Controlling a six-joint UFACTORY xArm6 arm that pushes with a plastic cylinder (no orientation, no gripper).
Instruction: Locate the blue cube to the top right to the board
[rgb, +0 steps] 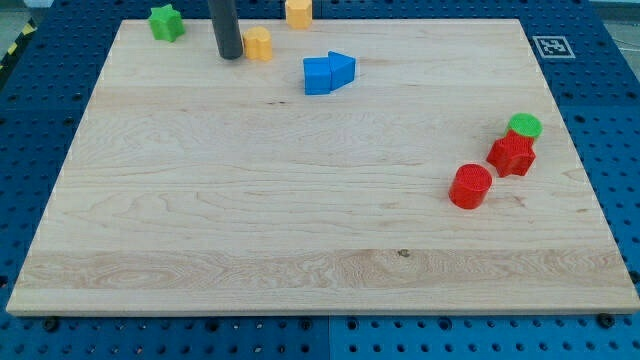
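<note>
The blue cube (318, 76) lies near the view's top, a little left of the middle of the wooden board (300, 200). A blue wedge-shaped block (341, 68) touches its right side. My tip (229, 56) rests on the board to the left of the blue cube, with a gap between them. A yellow block (258, 44) stands just right of my tip, close to it or touching; I cannot tell which.
A green star block (166, 22) sits at the top left corner. Another yellow block (298, 12) lies at the top edge. At the right stand a green cylinder (524, 125), a red star block (512, 154) and a red cylinder (470, 186).
</note>
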